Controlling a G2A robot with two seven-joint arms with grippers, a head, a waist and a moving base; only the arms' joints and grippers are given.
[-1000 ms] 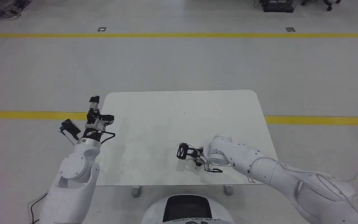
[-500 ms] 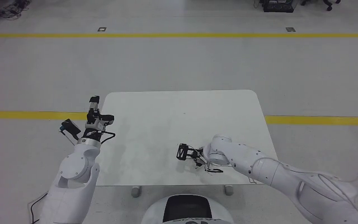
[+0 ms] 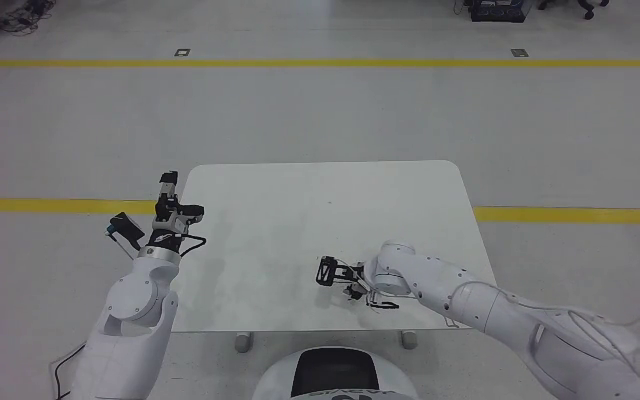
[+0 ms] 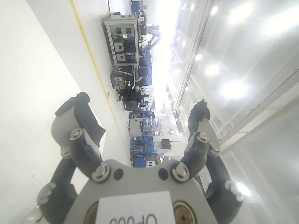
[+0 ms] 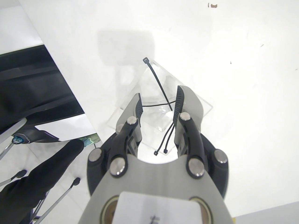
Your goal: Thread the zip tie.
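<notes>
Right gripper [image 5: 158,95] is sitting low over the table [image 3: 330,195] close to its near edge, right of centre. Jaws are partly open and gripping nothing. Its fingers [image 5: 178,99] are straddling a small pile of black zip ties on a clear plastic sheet [image 5: 203,104] that is lying flat on the table.

The long zip tie [image 5: 157,80] is running from between the fingers out past the tips, head end farthest from the gripper and tail end just beside one finger pad. Can't tell if it's touching. Two shorter zip ties [image 5: 166,138] are lying side by side deeper between the fingers, heads toward the wrist. A thinner strand is crossing the gap between the pads.

Left gripper [image 4: 140,101] is hanging at the table's left edge, a bit farther back and well apart from the ties. It is pointing level and away, jaws wide open, nothing in them.

Beyond the table, a yellow floor line [image 3: 320,63] is running left to right.
</notes>
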